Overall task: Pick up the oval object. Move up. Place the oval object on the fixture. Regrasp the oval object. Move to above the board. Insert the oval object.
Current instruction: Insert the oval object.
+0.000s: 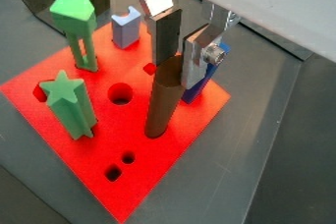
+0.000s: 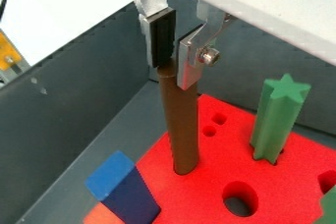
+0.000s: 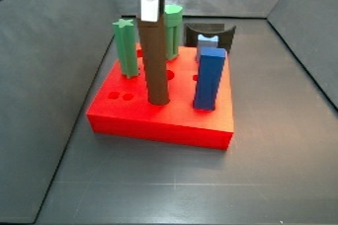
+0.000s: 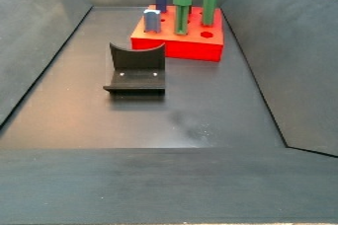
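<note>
The oval object (image 1: 160,105) is a long brown peg standing upright in a hole of the red board (image 1: 164,174). It also shows in a wrist view (image 2: 180,130) and a side view (image 3: 156,66). My gripper (image 1: 180,73) is right above the peg, and its fingertips reach just to the peg's top end in both wrist views (image 2: 178,77) and in a side view (image 3: 149,17). The jaws are shut, and nothing is between them. The fixture (image 4: 136,69) stands on the floor apart from the board (image 4: 185,46) and is empty.
Two green pegs (image 1: 74,27) (image 1: 69,105) and a blue square peg (image 3: 209,76) stand in the board close around the brown peg. A small pale blue peg (image 1: 126,27) stands at the board's corner. Grey bin walls (image 2: 79,100) enclose the floor.
</note>
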You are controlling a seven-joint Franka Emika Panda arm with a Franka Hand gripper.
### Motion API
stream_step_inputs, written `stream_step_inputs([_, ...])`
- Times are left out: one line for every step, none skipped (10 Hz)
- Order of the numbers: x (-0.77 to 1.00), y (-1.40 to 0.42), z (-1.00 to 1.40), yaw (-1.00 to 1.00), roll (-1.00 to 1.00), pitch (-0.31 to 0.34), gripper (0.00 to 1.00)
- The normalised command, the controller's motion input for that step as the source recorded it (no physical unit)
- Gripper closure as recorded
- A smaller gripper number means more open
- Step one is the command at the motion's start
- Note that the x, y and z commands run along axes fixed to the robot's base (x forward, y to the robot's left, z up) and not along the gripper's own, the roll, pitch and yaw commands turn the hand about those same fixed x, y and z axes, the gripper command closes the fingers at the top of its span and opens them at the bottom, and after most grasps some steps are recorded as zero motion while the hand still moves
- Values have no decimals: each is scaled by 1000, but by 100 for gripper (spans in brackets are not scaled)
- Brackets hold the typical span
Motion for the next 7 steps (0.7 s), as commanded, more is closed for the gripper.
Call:
stream_step_inputs([151, -23, -449, 0, 0, 16, 100])
stream_step_inputs([146, -14, -380, 0, 0, 23, 100])
stream_step_inputs([37, 0, -260, -3, -4, 0, 100])
stream_step_inputs([-69, -37, -246, 0, 0, -29, 100])
stream_step_inputs([-71, -6, -146, 0, 0, -57, 100])
stream_step_inputs([0, 0, -91, 0, -31, -44, 100])
stream_step_inputs([0, 0, -17, 0, 0, -43, 100])
